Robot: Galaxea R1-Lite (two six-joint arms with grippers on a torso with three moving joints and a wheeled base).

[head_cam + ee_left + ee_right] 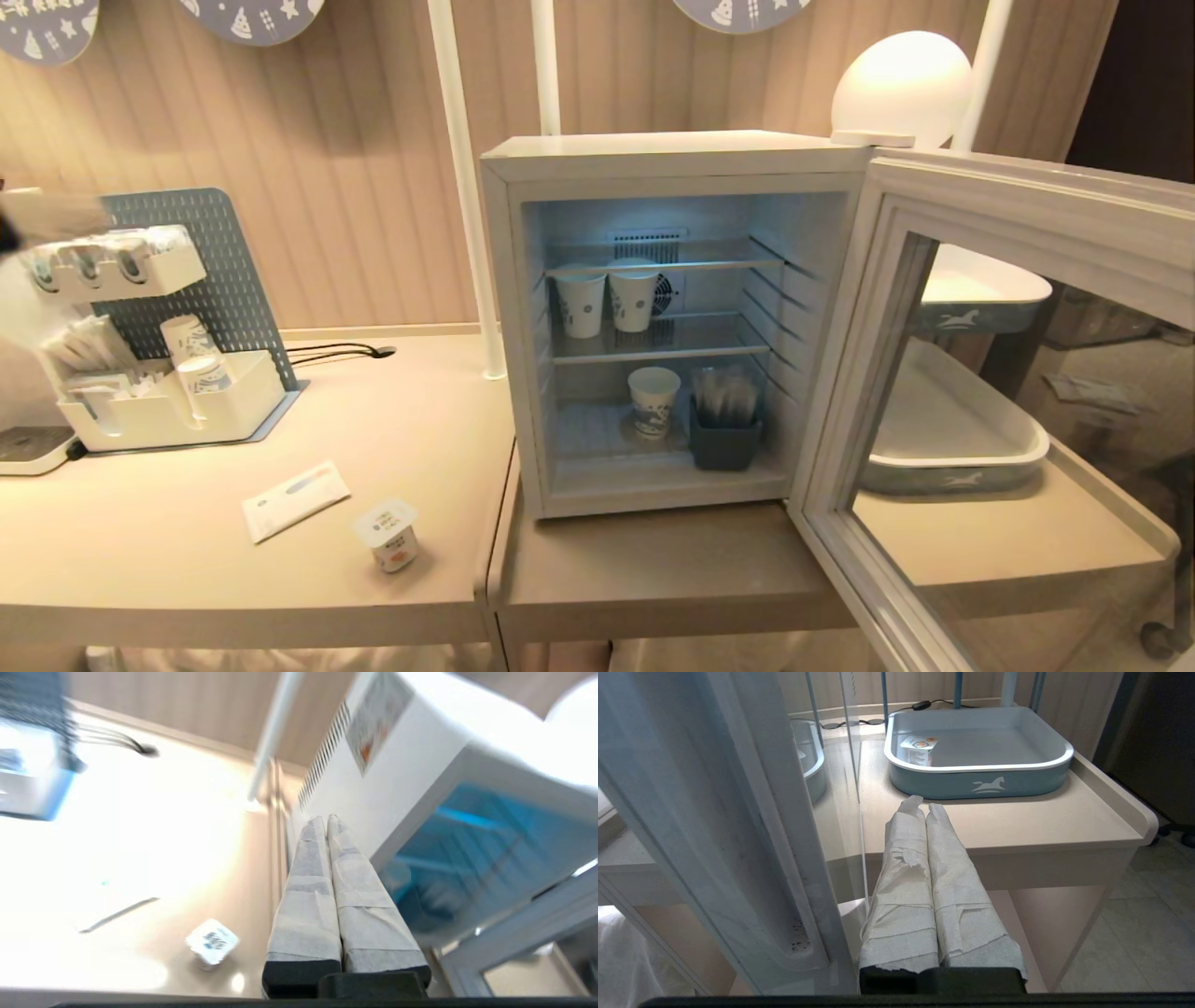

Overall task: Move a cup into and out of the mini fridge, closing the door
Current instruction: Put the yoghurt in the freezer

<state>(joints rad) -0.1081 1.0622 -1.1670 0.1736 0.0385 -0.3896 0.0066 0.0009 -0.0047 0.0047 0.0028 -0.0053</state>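
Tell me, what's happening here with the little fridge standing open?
A robot is working at the mini fridge, whose door is swung wide open. The cup it is meant to put inside sits on the table to the left of the fridge, untouched. The left hand is closed and empty, up above the table beside the fridge. The right hand is closed too and empty, low near the open door. Paper cups already stand on the fridge shelves.

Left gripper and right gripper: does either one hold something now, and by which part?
Nothing is held. The left gripper and right gripper are both shut and empty; the cup stands alone on the table.
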